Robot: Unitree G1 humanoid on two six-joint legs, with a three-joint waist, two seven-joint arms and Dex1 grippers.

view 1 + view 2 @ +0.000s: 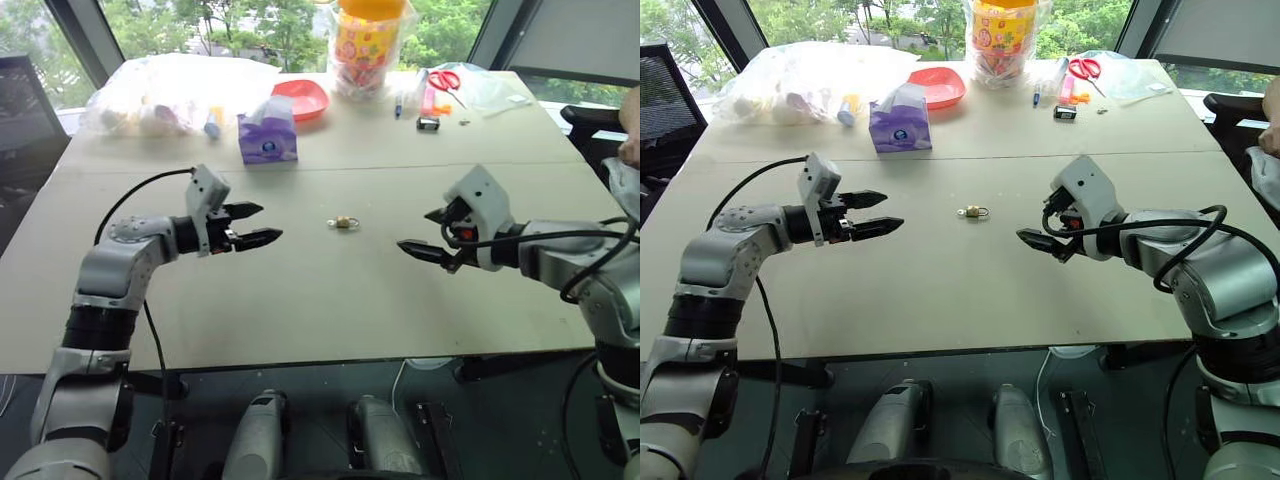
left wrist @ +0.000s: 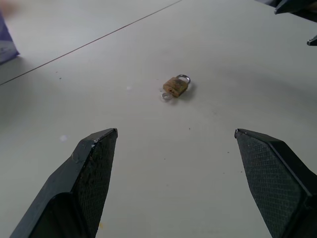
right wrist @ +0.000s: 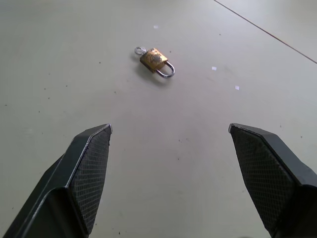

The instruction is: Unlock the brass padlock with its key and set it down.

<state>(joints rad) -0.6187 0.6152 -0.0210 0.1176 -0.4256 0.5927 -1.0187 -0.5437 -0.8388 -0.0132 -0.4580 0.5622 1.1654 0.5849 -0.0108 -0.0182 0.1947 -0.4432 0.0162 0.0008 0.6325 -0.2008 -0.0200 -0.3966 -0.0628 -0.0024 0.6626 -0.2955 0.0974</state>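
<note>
The brass padlock (image 1: 344,222) lies on its side in the middle of the table (image 1: 330,300), shackle closed. The key (image 2: 166,96) shows as a small silvery loop at the base of the padlock's body; in the right wrist view the key (image 3: 139,50) sits at the end away from the shackle. My left gripper (image 1: 268,222) hovers open to the left of the padlock, pointing at it. From the right, my right gripper (image 1: 414,230) points at it too, open and empty. Both are apart from the padlock (image 3: 154,59).
At the back of the table stand a purple tissue box (image 1: 267,138), a red bowl (image 1: 303,98), a clear bag of items (image 1: 160,95), a jar of sweets (image 1: 370,45) and red scissors (image 1: 445,80). A person's arm (image 1: 630,125) shows at the right edge.
</note>
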